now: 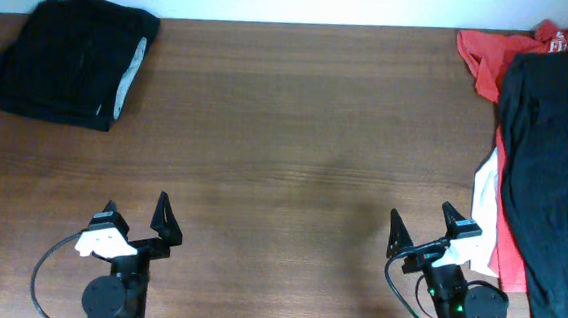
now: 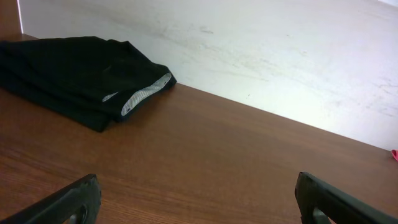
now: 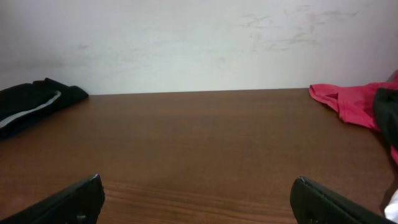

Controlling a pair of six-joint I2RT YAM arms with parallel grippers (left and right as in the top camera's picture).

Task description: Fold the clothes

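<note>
One piece folded, several more to do

At the upper left of the overhead frame, on the desk (image 1: 295, 150): a folded black garment (image 1: 70, 59) with pale grey-white inside at its right edge. At the right edge of the frame: an unfolded pile, with a long black garment (image 1: 553, 178) on top of a red garment (image 1: 487, 58) and a white garment (image 1: 484, 193). Both apart and empty, low in the frame: left jaws far from any cloth, right jaws near the white garment. Probably next: taking the long black garment. Expect soft, light, limp fabric, easy to bunch and likely to drag the layers below. Best to pinch at an edge or a corner, one side each, then lift and pull flat toward the middle of the desk.
</note>
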